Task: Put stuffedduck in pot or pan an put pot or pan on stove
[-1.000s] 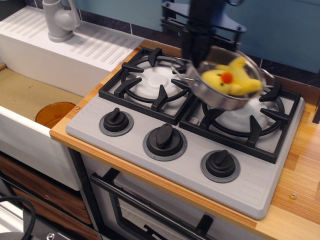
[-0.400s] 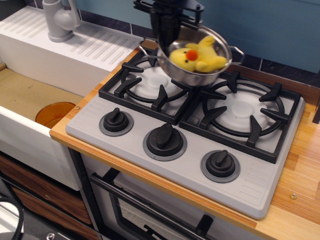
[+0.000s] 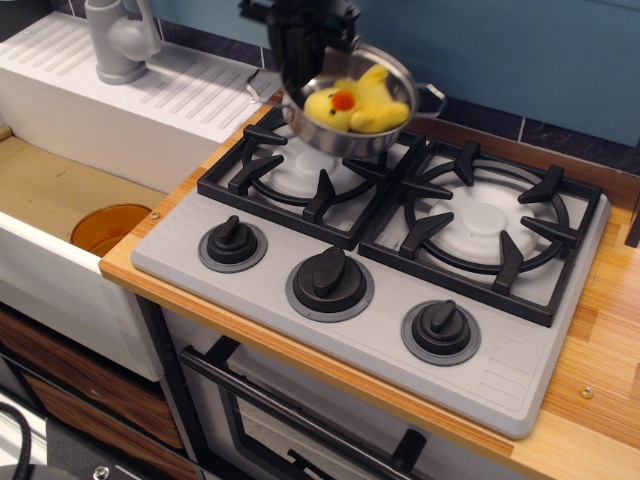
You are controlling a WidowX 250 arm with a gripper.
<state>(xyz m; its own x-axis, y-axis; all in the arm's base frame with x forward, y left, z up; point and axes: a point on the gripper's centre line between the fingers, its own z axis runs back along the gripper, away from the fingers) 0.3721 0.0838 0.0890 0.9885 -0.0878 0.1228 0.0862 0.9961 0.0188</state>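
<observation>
1. Observation.image is showing us the gripper [image 3: 300, 62] grasping the pot [image 3: 349, 137] by its left rim.
2. We are seeing the stuffedduck [image 3: 354, 102] lying inside.
3. We are seeing the pot hanging tilted above the stove's [image 3: 380, 335] rear left grate [image 3: 300, 170].

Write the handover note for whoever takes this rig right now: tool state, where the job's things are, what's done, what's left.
Tool: shut on the pot's left rim, holding it in the air.
Pot: lifted and tilted, above the back of the left burner.
Stuffed duck: inside the pot.
Stove: both grates bare.
Done: duck is in the pot.
Left: lower the pot level onto a grate, probably the left one, then open the tool and pull away.
</observation>
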